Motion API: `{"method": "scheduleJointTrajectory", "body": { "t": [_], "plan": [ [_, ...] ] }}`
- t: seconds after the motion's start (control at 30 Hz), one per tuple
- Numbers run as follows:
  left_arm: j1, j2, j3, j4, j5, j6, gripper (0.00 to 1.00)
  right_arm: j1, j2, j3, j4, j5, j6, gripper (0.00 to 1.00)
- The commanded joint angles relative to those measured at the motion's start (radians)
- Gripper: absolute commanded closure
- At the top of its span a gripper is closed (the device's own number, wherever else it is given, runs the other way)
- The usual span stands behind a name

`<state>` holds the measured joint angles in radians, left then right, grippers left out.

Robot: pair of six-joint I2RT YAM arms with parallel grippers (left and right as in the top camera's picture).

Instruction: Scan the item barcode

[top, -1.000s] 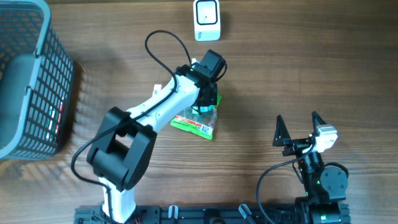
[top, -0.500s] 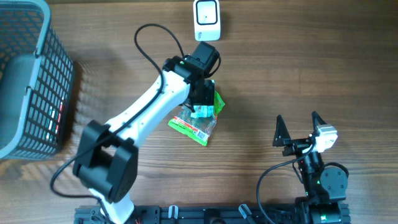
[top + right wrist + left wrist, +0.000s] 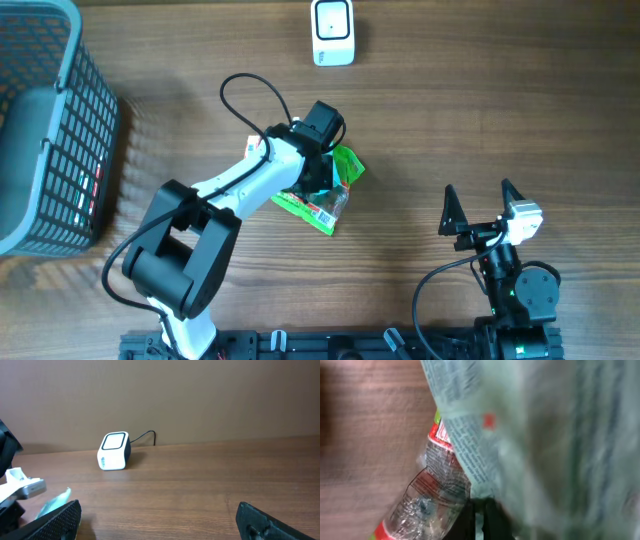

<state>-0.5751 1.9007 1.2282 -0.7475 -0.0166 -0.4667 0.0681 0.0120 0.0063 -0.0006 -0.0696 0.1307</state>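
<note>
The item is a crinkly clear packet with green and red print (image 3: 326, 207), lying on the wooden table about mid-way across. My left gripper (image 3: 322, 178) is down on its upper end, beside a raised green flap (image 3: 347, 165). In the left wrist view pale teal film fills the right, blurred, with the clear packet at lower left, and the dark fingertips (image 3: 466, 521) are shut on the teal film at the bottom edge. The white scanner (image 3: 332, 32) stands at the far edge, apart from the packet. My right gripper (image 3: 482, 212) rests open near the front right, holding nothing.
A dark mesh basket (image 3: 55, 140) stands at the left edge. The scanner (image 3: 114, 451) with its black cable shows against the back wall in the right wrist view, with my white left arm (image 3: 20, 487) at the far left and bare wood between the right fingers (image 3: 55, 520).
My left gripper opened over the packet and has shut again on the pale teal film over it. The arm drew back slightly from the scanner, and the packet's green end has turned up to the right.
</note>
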Motion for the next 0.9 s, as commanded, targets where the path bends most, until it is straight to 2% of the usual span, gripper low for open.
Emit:
{"method": "scheduleJointTrajectory", "body": {
  "t": [0.0, 0.07, 0.17, 0.23, 0.37, 0.57, 0.7, 0.87],
  "plan": [
    [0.057, -0.105, 0.136, -0.095, 0.016, 0.024, 0.82, -0.005, -0.003, -0.001, 0.003, 0.010, 0.001, 0.00],
    [0.103, -0.171, 0.267, -0.164, 0.016, 0.069, 0.75, -0.005, -0.003, -0.001, 0.003, 0.010, 0.001, 0.00],
    [0.224, -0.255, 0.497, -0.280, 0.000, 0.142, 0.34, -0.005, -0.002, -0.001, 0.003, 0.010, 0.001, 0.00],
    [0.333, -0.288, 0.610, -0.325, -0.092, 0.183, 0.00, -0.005, -0.002, -0.001, 0.003, 0.010, 0.001, 0.00],
    [0.629, -0.332, 0.675, -0.304, -0.227, 0.228, 0.00, -0.005, -0.002, -0.001, 0.003, 0.010, 0.001, 0.00],
    [1.079, -0.267, 0.667, -0.355, -0.170, 0.228, 0.00, -0.005, -0.002, -0.001, 0.003, 0.010, 0.001, 0.00],
    [1.242, -0.170, 0.613, -0.417, -0.086, 0.233, 0.00, -0.005, -0.002, -0.001, 0.003, 0.010, 0.000, 0.00],
    [1.299, -0.033, 0.477, -0.426, 0.009, 0.400, 0.00, -0.005, -0.002, -0.001, 0.003, 0.010, 0.001, 0.00]
  ]
}}
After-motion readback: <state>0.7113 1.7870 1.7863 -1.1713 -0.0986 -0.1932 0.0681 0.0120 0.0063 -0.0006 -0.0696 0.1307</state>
